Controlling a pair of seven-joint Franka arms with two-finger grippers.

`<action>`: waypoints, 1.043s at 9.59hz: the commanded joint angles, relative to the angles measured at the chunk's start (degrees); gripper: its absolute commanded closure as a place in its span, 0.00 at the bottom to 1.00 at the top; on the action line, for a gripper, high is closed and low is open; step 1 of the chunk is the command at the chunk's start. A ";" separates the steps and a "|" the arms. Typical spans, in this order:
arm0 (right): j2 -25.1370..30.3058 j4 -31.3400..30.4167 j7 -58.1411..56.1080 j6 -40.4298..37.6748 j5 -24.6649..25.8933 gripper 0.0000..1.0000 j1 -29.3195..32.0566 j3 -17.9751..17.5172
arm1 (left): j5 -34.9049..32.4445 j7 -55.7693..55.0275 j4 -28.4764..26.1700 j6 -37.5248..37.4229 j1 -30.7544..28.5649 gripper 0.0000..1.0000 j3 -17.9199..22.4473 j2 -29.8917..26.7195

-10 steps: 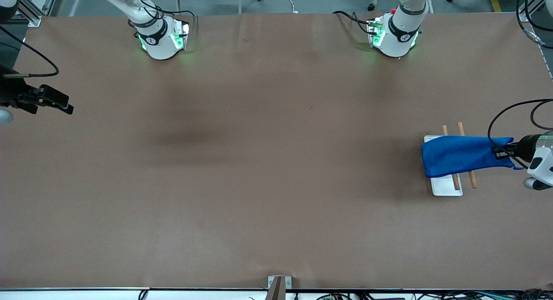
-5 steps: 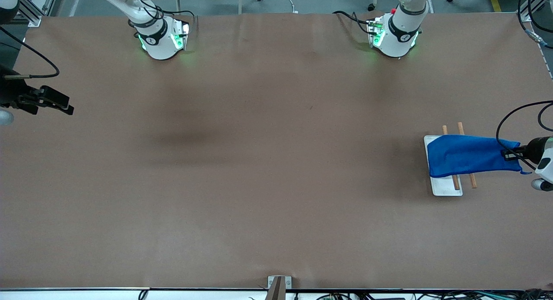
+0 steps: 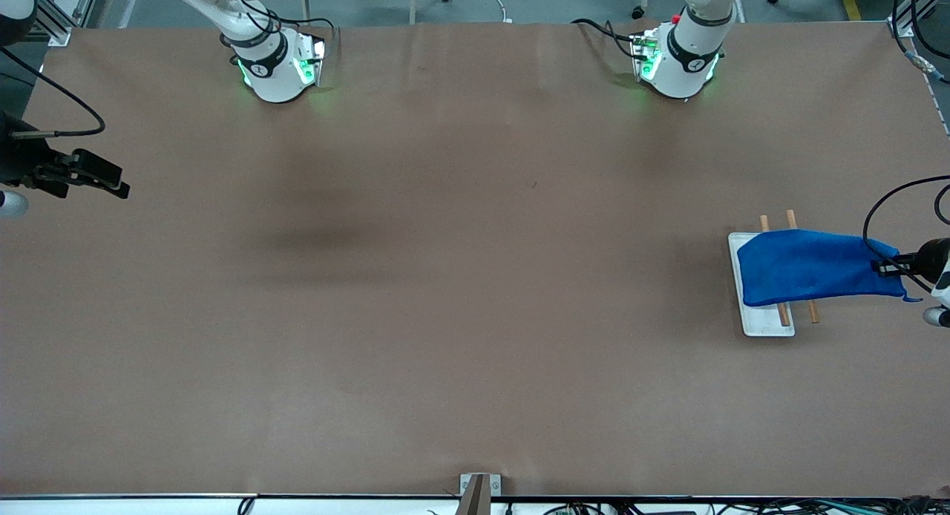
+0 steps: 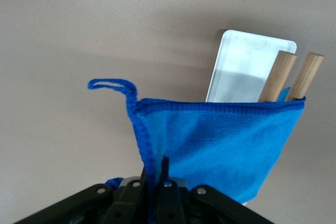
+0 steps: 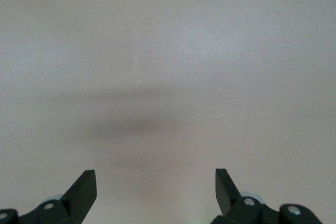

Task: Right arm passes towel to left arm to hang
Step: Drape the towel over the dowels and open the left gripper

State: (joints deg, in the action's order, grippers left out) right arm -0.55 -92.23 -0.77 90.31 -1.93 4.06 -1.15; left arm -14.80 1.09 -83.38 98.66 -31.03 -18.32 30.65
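The bright blue towel point(image 3: 809, 266) lies draped over two wooden rods point(image 3: 788, 220) of a small rack with a white base point(image 3: 768, 326), toward the left arm's end of the table. My left gripper point(image 3: 887, 266) is shut on the towel's hemmed edge at the end away from the rack. In the left wrist view the towel point(image 4: 220, 140) runs from my left gripper point(image 4: 156, 169) to the rods point(image 4: 283, 72), with a thread loop point(image 4: 107, 84) at one corner. My right gripper point(image 3: 107, 179) waits open over the right arm's end of the table; in its wrist view the right gripper point(image 5: 156, 182) holds nothing.
The brown table point(image 3: 460, 277) is bare between the two arms. Both arm bases point(image 3: 278, 70) point(image 3: 675, 62) glow green along the table's edge farthest from the front camera. A black cable point(image 3: 879, 211) loops above the left wrist.
My left gripper has drawn toward the left arm's end of the table, pulling the towel along over the rods. The right arm has barely moved.
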 commanded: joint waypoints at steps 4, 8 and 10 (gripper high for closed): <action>0.38 -0.76 -0.19 0.83 0.87 0.00 0.68 -0.61 | -0.66 2.15 0.31 1.44 -1.75 0.00 -1.02 0.99; 0.38 -0.85 -0.10 0.83 0.96 0.00 1.03 -0.61 | 0.91 8.40 5.33 -1.09 -2.19 0.00 -3.19 -3.71; 0.20 -0.85 -0.19 0.92 0.96 0.00 1.21 -0.61 | 0.92 7.61 7.08 -5.13 -2.45 0.00 -8.73 -8.81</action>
State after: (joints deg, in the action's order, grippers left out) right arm -0.61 -92.42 -0.76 90.53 -1.91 4.14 -0.96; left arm -14.21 8.93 -75.46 95.91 -33.28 -24.70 25.79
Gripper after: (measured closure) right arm 0.000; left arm 0.000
